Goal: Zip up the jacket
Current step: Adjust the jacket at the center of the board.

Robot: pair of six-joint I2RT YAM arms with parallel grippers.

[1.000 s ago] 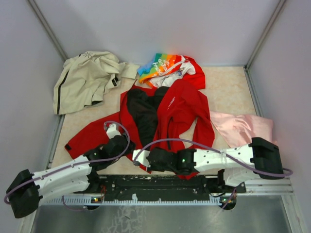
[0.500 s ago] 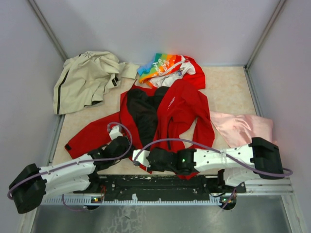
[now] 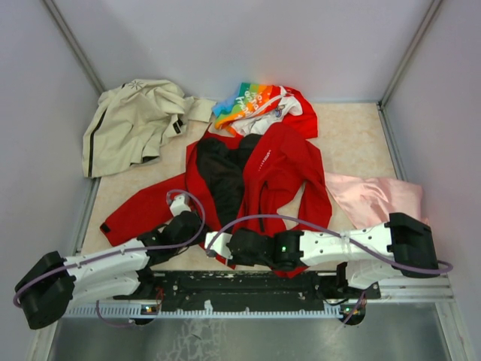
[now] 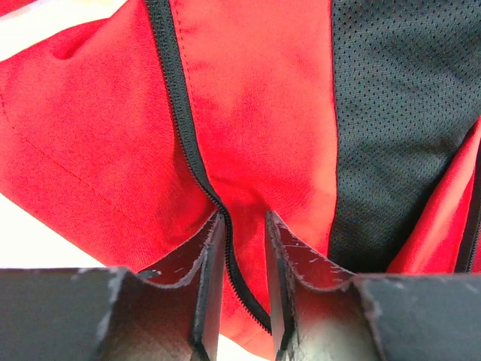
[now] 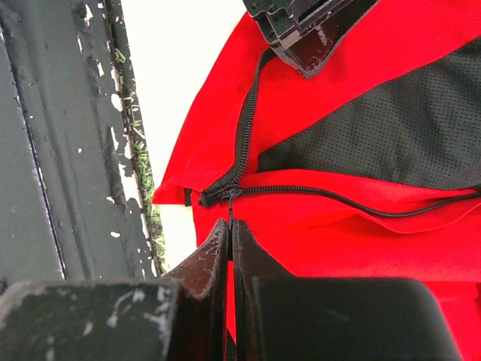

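Observation:
The red jacket (image 3: pixel 278 162) lies open on the table, its black lining (image 3: pixel 222 173) showing. My right gripper (image 3: pixel 218 247) is at the jacket's bottom hem. In the right wrist view it (image 5: pixel 229 226) is shut on the pull tab of the zipper slider (image 5: pixel 225 194), where the two zipper tracks meet. My left gripper (image 3: pixel 192 223) is just left of it at the hem. In the left wrist view it (image 4: pixel 244 226) is narrowly open, its fingers straddling the black zipper track (image 4: pixel 180 128) on the red cloth (image 4: pixel 255 113). It also shows in the right wrist view (image 5: pixel 301 37).
A beige jacket (image 3: pixel 135 120) lies at the back left. A rainbow-and-white printed garment (image 3: pixel 252 101) lies behind the red jacket's collar. A pink cloth (image 3: pixel 376 199) lies at the right. A black rail (image 3: pixel 248 284) runs along the near edge, close under both grippers.
My left arm has come down a little, its gripper closing at the jacket's hem beside the right gripper. The right arm and the jacket have not moved.

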